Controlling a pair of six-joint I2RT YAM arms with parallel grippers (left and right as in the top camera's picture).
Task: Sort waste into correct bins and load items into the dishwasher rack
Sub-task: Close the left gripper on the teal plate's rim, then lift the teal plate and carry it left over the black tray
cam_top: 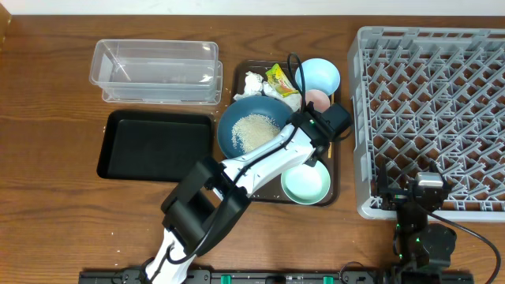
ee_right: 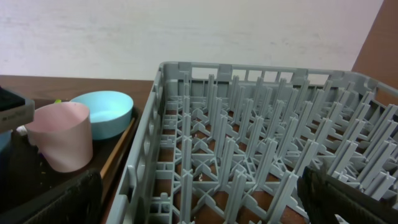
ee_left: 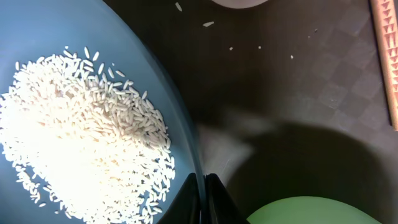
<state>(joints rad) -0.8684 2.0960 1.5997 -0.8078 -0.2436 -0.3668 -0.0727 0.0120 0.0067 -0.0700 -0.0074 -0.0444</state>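
Dark blue dish (cam_top: 235, 114) sits on the brown tray (ee_left: 298, 81), with a heap of white rice (ee_left: 81, 124) spread over its floor. The left gripper (ee_left: 204, 199) is clenched on the dish's right rim, one finger inside the wall and one outside. A few loose grains (ee_left: 208, 23) lie on the tray just beyond the dish.

The mint bowl (cam_top: 306, 183) stands on the same tray just beside the dish, near the clamped rim. At the far end of the tray are crumpled tissues (cam_top: 252, 81) and a yellow-green wrapper (cam_top: 280, 79), with the blue bowl (cam_top: 319, 75) and the pink cup (ee_right: 62, 140) next to each other at the corner nearest the rack. The cup is upright.

To the left of the brown tray, on the table (cam_top: 47, 95), lies the black tray (cam_top: 154, 146). The clear tub (cam_top: 154, 71) is just behind it.

The grey rack (cam_top: 361, 95) fills the right side of the table. The right gripper (cam_top: 428, 185) rests at the rack's near edge, jaws spread wide and holding nothing, its camera looking across the pegs.
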